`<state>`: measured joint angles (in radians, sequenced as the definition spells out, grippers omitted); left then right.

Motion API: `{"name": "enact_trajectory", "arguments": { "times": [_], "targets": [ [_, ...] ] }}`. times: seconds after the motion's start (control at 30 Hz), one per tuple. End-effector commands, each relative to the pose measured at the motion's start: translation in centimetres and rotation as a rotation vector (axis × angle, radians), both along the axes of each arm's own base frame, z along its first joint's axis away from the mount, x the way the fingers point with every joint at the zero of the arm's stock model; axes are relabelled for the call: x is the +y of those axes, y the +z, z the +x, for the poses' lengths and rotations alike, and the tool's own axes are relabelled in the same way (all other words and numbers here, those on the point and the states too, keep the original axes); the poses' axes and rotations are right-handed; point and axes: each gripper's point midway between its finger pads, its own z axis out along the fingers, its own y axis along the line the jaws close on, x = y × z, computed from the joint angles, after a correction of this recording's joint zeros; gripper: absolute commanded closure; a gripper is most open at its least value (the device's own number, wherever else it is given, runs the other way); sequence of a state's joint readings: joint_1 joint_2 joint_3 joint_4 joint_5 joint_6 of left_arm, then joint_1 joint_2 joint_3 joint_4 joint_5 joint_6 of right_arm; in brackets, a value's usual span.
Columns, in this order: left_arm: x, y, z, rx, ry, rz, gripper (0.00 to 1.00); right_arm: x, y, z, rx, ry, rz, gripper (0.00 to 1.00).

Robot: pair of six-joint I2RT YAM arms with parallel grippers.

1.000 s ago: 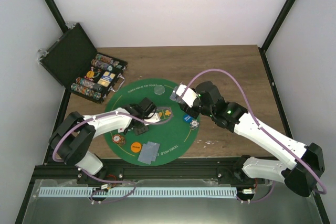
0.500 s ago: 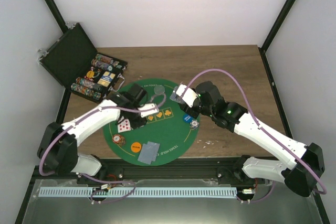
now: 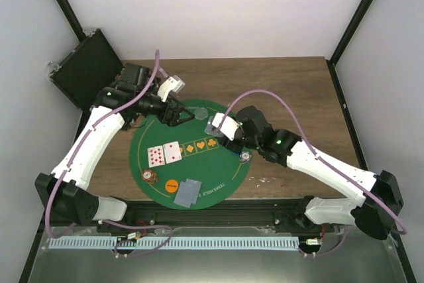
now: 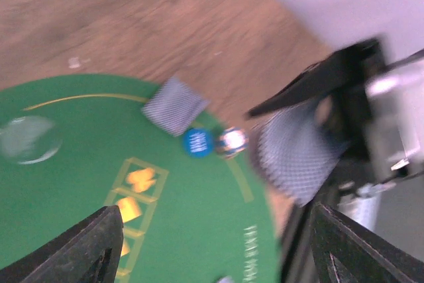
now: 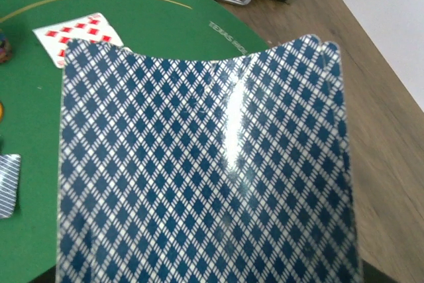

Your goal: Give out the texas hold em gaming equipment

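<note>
My left hand (image 3: 180, 116) hangs over the far-left part of the green mat (image 3: 205, 167), its fingers spread wide with nothing between them. Its arm crosses the open black case (image 3: 83, 71) off the mat's far-left edge and hides most of what is inside.

My right hand (image 3: 220, 126) is over the mat's far-right part, closed on a packet of cards (image 5: 205, 164) with blue-checked backs. The bowed packet nearly fills the right wrist view, so I see little beneath it.

Two face-up cards (image 3: 164, 154) with red pips lie side by side left of the mat's centre. At the mat's near-left edge stands a short chip stack (image 3: 148, 177), with an orange disc (image 3: 171, 185) just beside it and face-down cards (image 3: 188, 191) next along the near edge.

A blue disc (image 4: 197, 142) and a white disc (image 4: 232, 140) sit close together at the mat's right edge, near the right arm, and a far face-down card (image 4: 175, 104) lies just beyond them. A clear disc (image 4: 26, 138) rests on the mat's far side, between the two hands. The mat lies on a wooden desk (image 3: 298, 91).
</note>
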<state>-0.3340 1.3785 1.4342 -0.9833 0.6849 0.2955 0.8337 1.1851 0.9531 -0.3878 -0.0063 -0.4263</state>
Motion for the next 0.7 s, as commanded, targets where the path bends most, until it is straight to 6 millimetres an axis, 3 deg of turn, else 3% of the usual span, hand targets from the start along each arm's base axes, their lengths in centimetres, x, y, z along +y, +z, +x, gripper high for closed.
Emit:
{"name": "enact_trajectory", "arguments": {
  "times": [0.0,0.17,0.4,0.67],
  "targets": [
    [-3.0,2.2,-2.9,0.276,-0.063,-0.306,0.21,3.6,3.3,-0.4,-0.046,0.080,0.113,0.50],
    [-2.5,-0.4,-1.7,0.282,0.027,-0.254,0.24,5.7,3.0,-0.7,-0.031,0.122,0.118,0.50],
    [-3.0,-2.8,-2.0,0.304,0.038,-0.221,0.26,7.1,3.4,-1.0,-0.033,0.154,0.134,0.51],
    [-2.3,-3.1,-1.2,0.256,0.085,-0.167,0.52,6.7,3.8,-1.2,-0.051,0.153,0.140,0.50]
  ]
}}
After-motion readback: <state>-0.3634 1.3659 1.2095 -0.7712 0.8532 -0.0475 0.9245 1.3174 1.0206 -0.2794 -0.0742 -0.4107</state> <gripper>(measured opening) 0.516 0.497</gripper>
